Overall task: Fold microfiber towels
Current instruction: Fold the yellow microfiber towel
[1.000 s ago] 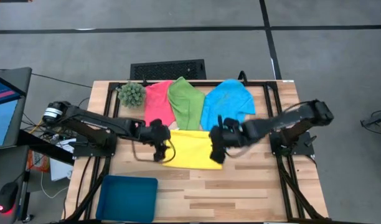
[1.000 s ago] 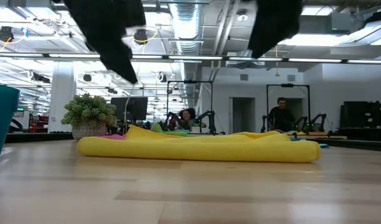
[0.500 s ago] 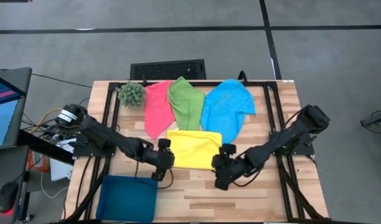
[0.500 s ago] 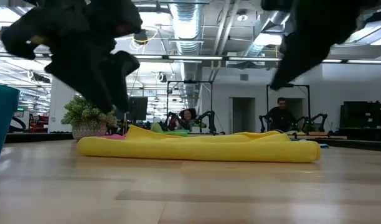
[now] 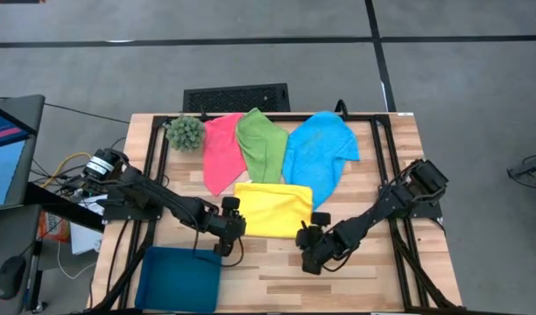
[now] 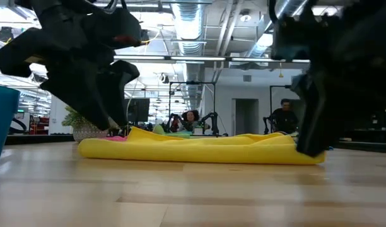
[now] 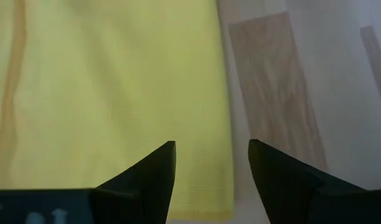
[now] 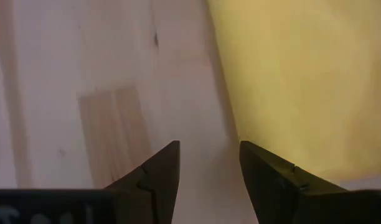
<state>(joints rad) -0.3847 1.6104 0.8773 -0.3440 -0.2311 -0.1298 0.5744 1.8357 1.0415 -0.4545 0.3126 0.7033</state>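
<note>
The yellow towel (image 5: 272, 210) lies folded flat on the wooden table, in the middle. My left gripper (image 5: 229, 229) stands open, low at the towel's near left corner. In the left wrist view the towel's side edge (image 7: 229, 124) runs under the gap between my fingers (image 7: 212, 146). My right gripper (image 5: 310, 245) is open and low at the towel's near right corner. In its wrist view the left finger is over bare wood, the right one over the towel's edge (image 8: 225, 99). The pink (image 5: 220, 150), green (image 5: 261, 144) and blue (image 5: 319, 150) towels lie spread side by side behind the yellow one.
A spiky green plant (image 5: 185, 131) stands at the far left of the table. A dark teal tray (image 5: 179, 278) sits at the near left corner, close to my left arm. Bare wood (image 5: 356, 280) shows along the near edge, right of the tray. Beyond the table, people sit in the room (image 6: 282, 116).
Both grippers have come down from above the yellow towel and gone toward the table's near edge, ending low at the towel's near corners. The left one is still moving a little. The right one went on sinking. The towel has not moved.
</note>
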